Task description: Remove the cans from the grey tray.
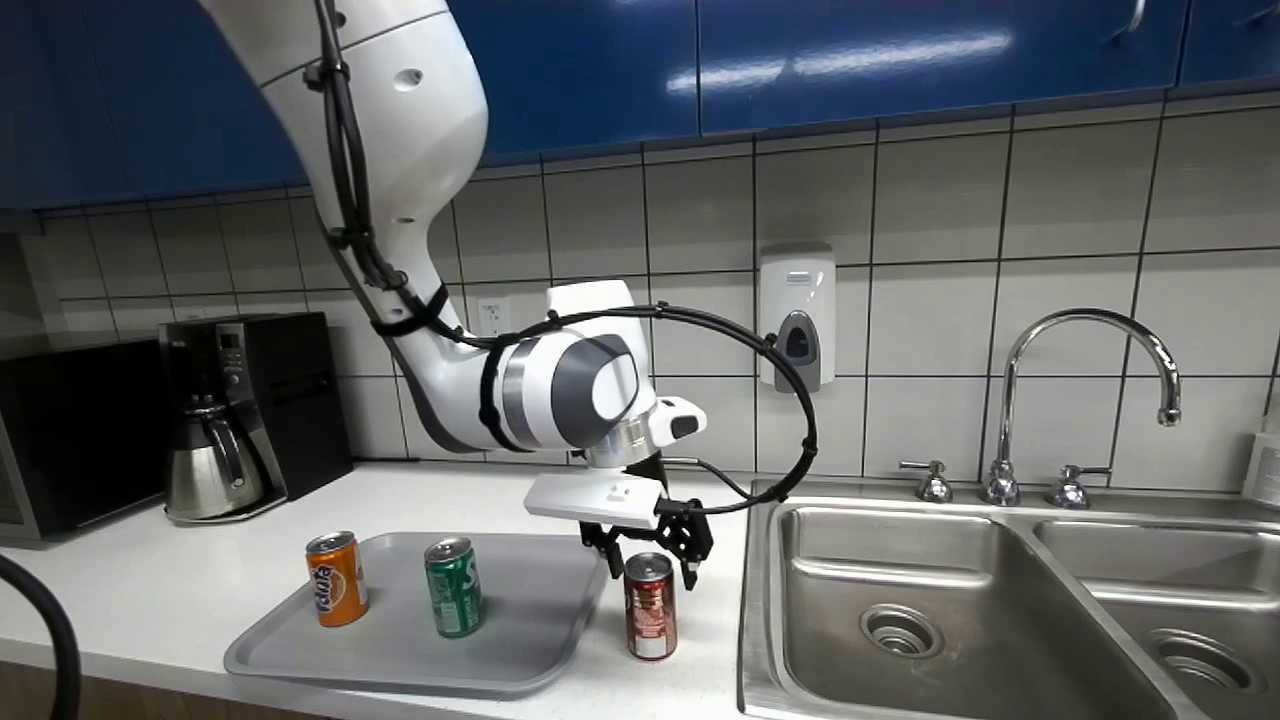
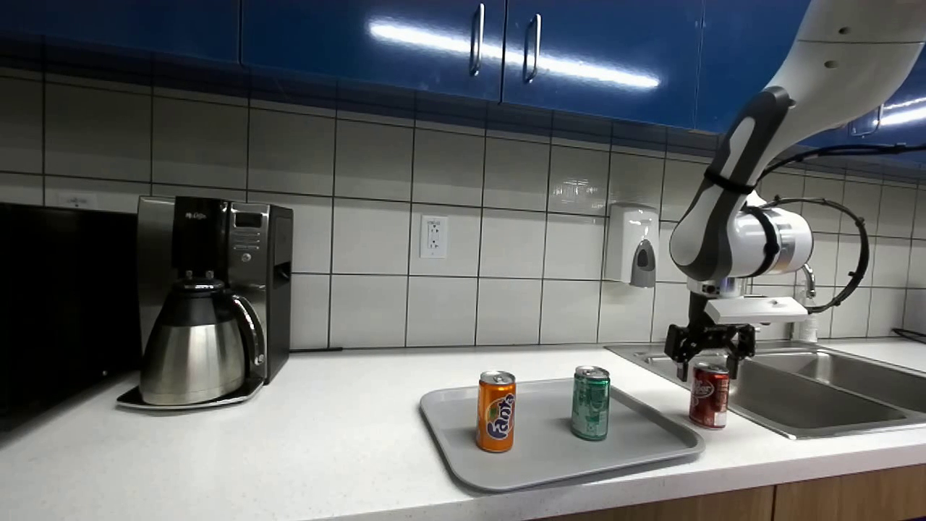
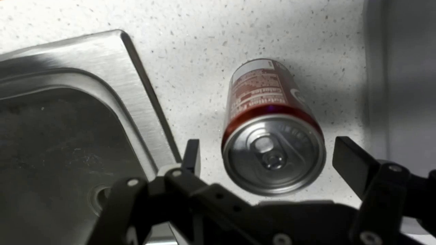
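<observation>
The red can stands upright on the white counter between the grey tray and the sink; it also shows in an exterior view and in the wrist view. My gripper is open above it, with a finger on each side of its silver top. In the wrist view the gripper shows a gap between each finger and the can. The orange can and the green can stand upright on the grey tray, as also seen in an exterior view, orange and green.
The steel sink with its faucet lies beside the red can. A coffee maker with a steel pot stands at the far end of the counter. A soap dispenser hangs on the wall behind the arm.
</observation>
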You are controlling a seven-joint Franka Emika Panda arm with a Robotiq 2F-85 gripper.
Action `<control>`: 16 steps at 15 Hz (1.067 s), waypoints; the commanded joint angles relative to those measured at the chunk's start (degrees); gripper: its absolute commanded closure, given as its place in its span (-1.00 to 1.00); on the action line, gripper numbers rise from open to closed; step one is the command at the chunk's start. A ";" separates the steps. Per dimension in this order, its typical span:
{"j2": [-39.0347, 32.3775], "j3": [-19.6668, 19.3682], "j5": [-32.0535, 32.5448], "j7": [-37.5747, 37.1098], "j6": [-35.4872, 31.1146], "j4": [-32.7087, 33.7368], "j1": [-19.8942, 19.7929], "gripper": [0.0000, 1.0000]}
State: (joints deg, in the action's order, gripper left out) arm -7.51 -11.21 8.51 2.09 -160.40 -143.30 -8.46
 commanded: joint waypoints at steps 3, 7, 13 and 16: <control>6.49 0.32 -2.09 3.80 -3.41 -3.11 -1.37 -1.00; 12.03 0.21 -1.76 5.13 -4.33 -5.89 -1.27 -1.00; 18.28 0.86 -2.10 7.66 -1.89 -9.27 0.32 -1.00; 20.47 1.43 -2.61 8.31 -0.95 -10.55 1.94 -1.00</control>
State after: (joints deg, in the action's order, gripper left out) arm 8.79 -10.78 7.52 7.92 -163.50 -151.65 -7.51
